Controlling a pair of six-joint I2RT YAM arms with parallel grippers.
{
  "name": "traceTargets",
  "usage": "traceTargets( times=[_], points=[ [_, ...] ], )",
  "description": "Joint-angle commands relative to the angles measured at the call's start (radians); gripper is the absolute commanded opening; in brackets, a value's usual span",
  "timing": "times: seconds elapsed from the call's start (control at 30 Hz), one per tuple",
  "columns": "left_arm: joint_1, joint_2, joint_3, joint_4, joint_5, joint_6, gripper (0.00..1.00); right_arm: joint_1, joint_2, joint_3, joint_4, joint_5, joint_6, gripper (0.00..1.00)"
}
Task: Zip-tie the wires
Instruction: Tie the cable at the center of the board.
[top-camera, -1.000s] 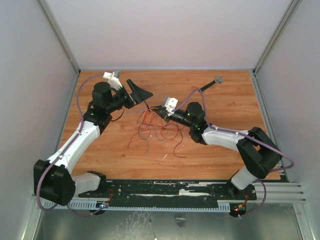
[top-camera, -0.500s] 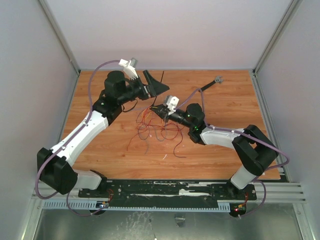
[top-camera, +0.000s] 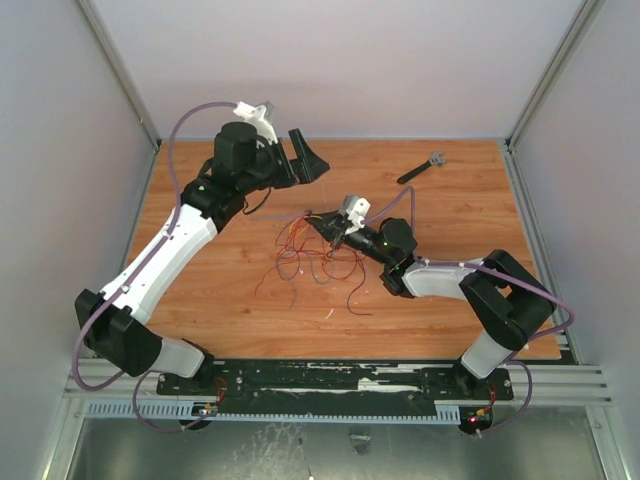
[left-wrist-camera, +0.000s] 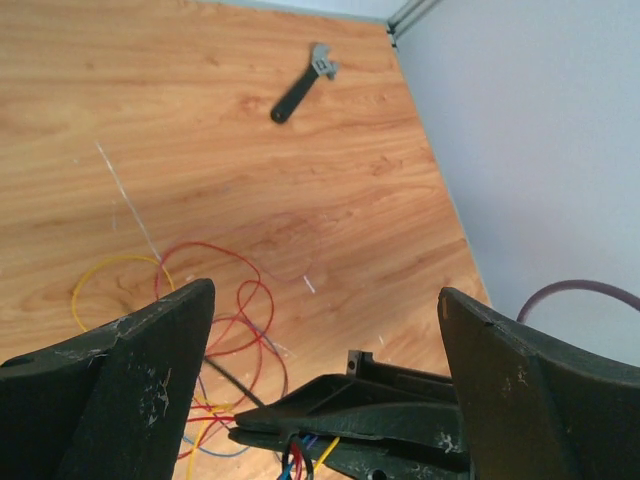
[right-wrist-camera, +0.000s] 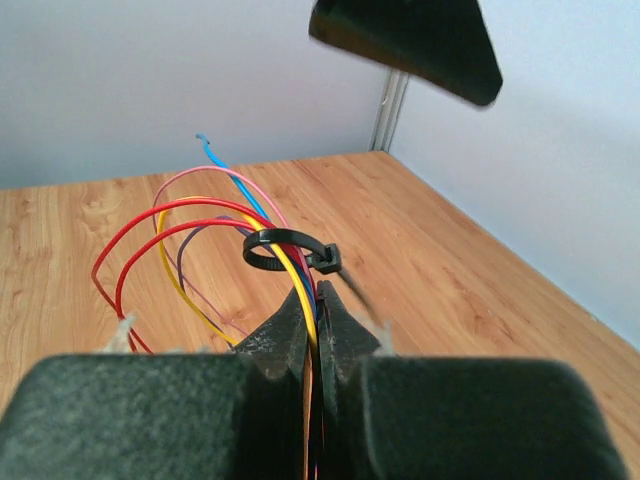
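While the right gripper (right-wrist-camera: 315, 300) clamps shut on the wires (right-wrist-camera: 160, 215) mid-table, a black zip tie (right-wrist-camera: 324, 262) rings the red, yellow, blue and pink strands just past its tips | left gripper (top-camera: 305, 158) hangs wide open over the far edge | loose ends sprawl across the table (top-camera: 450, 230) | wrench (top-camera: 422, 167) lies well apart, far right

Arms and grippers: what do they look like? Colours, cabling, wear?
The left arm and right arm: white link shells, black joints, a purple cable looped along each, a white camera mount at each wrist. The left gripper and right gripper are black, with wedge-shaped fingers, scuffed pale.
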Motion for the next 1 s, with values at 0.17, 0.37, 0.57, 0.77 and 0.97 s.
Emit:
traceTargets(
  times=[0.17, 0.37, 0.57, 0.77, 0.97],
  points=[
    [0.024, -0.076, 0.097, -0.197, -0.063, 0.151, 0.98, -0.027, -0.020, -0.040, 0.053, 0.017, 0.032, 0.00],
    [0.199, -0.110, 0.006, -0.262, 0.240, 0.193, 0.98, -0.078, -0.109, -0.064, -0.084, -0.039, 0.028, 0.00],
    [0.266, -0.121, -0.097, -0.252, 0.427, 0.276, 0.87, -0.119, -0.184, -0.083, -0.193, -0.119, 0.004, 0.00],
    [0.267, -0.111, -0.149, -0.194, 0.568, 0.321, 0.78, -0.134, -0.211, -0.076, -0.255, -0.199, -0.011, 0.00],
    [0.266, -0.140, -0.204, -0.091, 0.703, 0.298, 0.64, -0.145, -0.215, -0.067, -0.275, -0.231, -0.010, 0.00]
  ],
)
